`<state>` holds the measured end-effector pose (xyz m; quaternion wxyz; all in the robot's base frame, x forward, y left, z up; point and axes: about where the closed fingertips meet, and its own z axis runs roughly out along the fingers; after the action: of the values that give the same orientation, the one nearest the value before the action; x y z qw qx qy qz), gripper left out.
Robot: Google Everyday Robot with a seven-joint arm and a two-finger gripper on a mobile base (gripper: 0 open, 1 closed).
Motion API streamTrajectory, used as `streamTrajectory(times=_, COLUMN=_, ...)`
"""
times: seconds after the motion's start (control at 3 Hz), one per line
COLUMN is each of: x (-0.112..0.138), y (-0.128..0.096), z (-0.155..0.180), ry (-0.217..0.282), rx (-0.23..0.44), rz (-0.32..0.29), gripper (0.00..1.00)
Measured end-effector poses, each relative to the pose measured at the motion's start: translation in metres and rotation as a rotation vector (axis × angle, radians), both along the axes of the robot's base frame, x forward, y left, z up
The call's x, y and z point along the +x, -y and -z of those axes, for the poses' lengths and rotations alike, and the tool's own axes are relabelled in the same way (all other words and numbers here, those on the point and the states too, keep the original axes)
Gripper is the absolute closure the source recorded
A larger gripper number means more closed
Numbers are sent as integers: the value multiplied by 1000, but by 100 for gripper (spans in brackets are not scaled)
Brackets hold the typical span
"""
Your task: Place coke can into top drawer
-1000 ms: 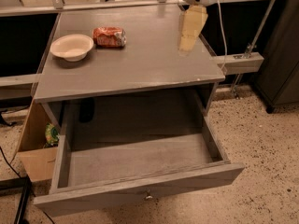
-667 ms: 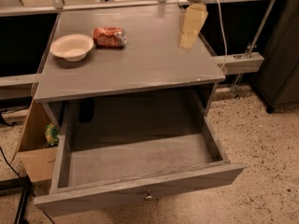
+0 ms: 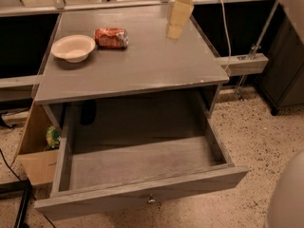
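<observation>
- The coke can [image 3: 111, 37] lies on its side on the table [image 3: 142, 75], toward the back left. It is just to the right of the cream bowl [image 3: 73, 48]; whether the two touch, you cannot tell.
- The gripper [image 3: 179, 18] hangs over the back right of the table, well apart from the can and carrying nothing. Whether it is set wide or narrow cannot be told from here.
- The top drawer [image 3: 142, 191] stands pulled out below the table, its knob [image 3: 151, 200] at the middle of the front panel. The step in hand looks to be the reach and grasp, with the placing not yet begun.
- Bring the gripper left and settle it above the middle of the can before you descend. A slanting approach from the right would likely shove the can into the bowl.
- The can's long axis runs roughly left to right, so close across its body from front and back, not over the silver ends.
- The body looks dented and thin. Expect it to give or roll under an off-centre squeeze, so close gently and squarely.
- Lift clear of the bowl's rim before you travel.
- Carry the can forward past the table's front edge before lowering. The drawer's rear part sits under the table, so aim for the open front half.
- Keep away from the cardboard box [image 3: 35, 167] at the drawer's left side — a drift that way would miss the drawer.
</observation>
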<state>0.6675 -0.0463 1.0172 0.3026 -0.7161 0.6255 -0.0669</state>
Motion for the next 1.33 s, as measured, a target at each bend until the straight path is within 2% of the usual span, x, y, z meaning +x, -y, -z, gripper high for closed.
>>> streamTrajectory(times=0.67, x=54, y=-52, z=16, ry=-38, rx=88, rz=-66, gripper=0)
streamTrajectory(times=1.33, x=84, y=-92, z=41, ry=-101, rx=174, rz=-93, gripper=0)
